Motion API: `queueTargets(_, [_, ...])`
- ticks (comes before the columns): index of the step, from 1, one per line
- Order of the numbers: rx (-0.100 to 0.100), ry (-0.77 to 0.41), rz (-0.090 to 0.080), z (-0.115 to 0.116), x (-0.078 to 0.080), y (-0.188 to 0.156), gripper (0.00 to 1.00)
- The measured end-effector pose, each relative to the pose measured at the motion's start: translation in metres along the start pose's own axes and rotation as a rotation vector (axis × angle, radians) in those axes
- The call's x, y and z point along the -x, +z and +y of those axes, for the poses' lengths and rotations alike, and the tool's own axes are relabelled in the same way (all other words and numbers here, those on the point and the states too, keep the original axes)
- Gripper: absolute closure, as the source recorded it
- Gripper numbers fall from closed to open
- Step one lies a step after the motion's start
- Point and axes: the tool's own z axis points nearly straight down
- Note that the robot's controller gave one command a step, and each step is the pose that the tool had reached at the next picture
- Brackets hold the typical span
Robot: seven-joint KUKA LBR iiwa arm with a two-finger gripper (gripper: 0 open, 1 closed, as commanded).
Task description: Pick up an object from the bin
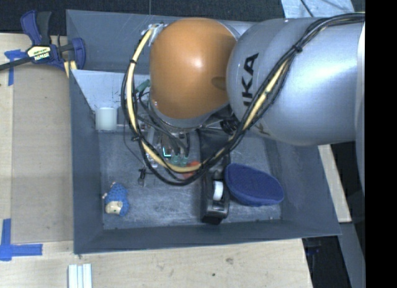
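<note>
End effector [175, 151] is sitting low at mid-bin [87, 175] under the orange cover [186, 69]. Can't tell how open it is or if it's gripping anything. Nearest candidates, a black-white block [216, 201] and a blue oval pad [253, 184], are lying just beside it by the front wall. Risk: the cables [151, 156] are drooping low and could be snagging the block.

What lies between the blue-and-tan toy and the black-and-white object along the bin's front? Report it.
Nothing: in the camera view, the grey bin floor between the blue-and-tan toy and the black-and-white object is bare.
</note>
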Motion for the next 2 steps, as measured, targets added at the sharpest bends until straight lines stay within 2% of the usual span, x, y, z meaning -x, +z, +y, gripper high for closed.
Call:
queueTargets(1, [-0.002,-0.111,0.002,0.01,-0.023,0.113,0.0])
queueTargets(2, [0.0,0.15,0.0,0.014,0.003,0.176,0.0])
